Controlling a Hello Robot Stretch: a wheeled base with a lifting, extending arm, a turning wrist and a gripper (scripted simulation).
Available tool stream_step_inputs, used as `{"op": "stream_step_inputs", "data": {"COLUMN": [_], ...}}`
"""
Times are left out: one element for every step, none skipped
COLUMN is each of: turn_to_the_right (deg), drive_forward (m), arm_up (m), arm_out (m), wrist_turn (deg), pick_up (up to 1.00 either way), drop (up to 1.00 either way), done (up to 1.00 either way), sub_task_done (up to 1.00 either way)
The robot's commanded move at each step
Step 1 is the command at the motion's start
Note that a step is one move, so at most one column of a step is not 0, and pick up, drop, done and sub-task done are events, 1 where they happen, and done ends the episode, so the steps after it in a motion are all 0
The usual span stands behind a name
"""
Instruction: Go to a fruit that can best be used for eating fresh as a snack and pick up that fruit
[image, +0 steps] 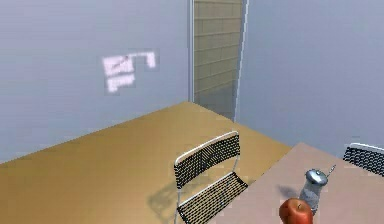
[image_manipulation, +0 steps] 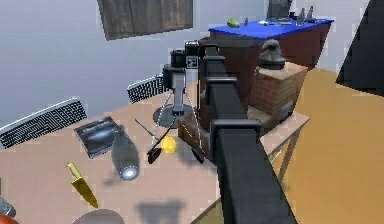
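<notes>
A round red fruit, apple-like (image: 295, 211), lies on the brown table (image: 340, 175) at the forward view's bottom right, next to a small silvery object (image: 316, 186). In the arm side view the dark arm (image_manipulation: 235, 140) reaches over the same table (image_manipulation: 60, 165). At its far end the gripper (image_manipulation: 174, 152) points down at the tabletop. A small yellow round thing (image_manipulation: 169, 145) sits right at the fingers (image_manipulation: 154, 152), with tabletop behind it. I cannot tell whether the gripper holds anything.
On the table lie a grey cylinder (image_manipulation: 127, 160), a dark flat book-like item (image_manipulation: 98, 135) and a yellow-handled knife (image_manipulation: 80, 182). Mesh-backed chairs (image: 210, 165) (image_manipulation: 40, 122) ring it. A blue counter (image_manipulation: 270, 35) and a brick-patterned box (image_manipulation: 275, 88) stand beyond. Open wooden floor (image: 110, 160) lies ahead.
</notes>
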Motion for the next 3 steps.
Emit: {"op": "stream_step_inputs", "data": {"turn_to_the_right": [0.0, 0.0, 0.0], "drive_forward": [0.00, 0.00, 0.00], "arm_up": [0.00, 0.00, 0.00], "arm_out": [0.00, 0.00, 0.00], "wrist_turn": [45.0, 45.0, 45.0], "pick_up": [0.00, 0.00, 0.00], "drop": [0.00, 0.00, 0.00], "done": [0.00, 0.00, 0.00], "sub_task_done": [0.00, 0.00, 0.00]}}
